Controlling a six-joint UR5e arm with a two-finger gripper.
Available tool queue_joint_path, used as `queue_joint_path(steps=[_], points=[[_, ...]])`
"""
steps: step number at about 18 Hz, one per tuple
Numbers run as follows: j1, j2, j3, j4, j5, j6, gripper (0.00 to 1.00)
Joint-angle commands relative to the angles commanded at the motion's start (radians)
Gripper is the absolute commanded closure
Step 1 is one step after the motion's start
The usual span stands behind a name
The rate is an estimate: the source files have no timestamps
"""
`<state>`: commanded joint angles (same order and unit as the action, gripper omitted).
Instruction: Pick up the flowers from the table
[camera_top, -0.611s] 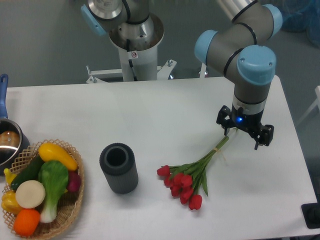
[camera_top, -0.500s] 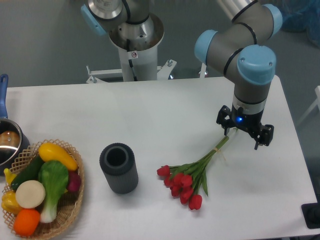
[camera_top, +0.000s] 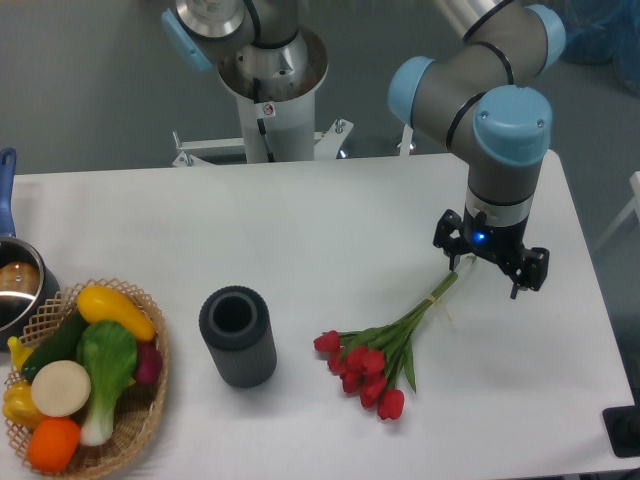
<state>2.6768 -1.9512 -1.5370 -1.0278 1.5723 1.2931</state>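
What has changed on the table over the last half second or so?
Almost nothing. The gripper has stayed above the stem end of the flowers, its fingers open and holding nothing. The flowers still lie flat on the table, and the dark cylinder and basket have not moved.

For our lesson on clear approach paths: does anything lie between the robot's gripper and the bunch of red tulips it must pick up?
Nothing visible does. The open two-finger gripper hangs over the stem end of the bunch of red tulips on the white table. The dark cylinder stands well off to the side of the blooms.
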Motion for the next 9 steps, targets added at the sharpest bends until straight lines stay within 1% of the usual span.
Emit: queue_joint_path(steps=[7,9], points=[[-0.006,-0.008,-0.002,0.003,0.003,-0.005,0.00],[-0.018,-0.009,0.000,0.006,-0.003,-0.005,0.00]])
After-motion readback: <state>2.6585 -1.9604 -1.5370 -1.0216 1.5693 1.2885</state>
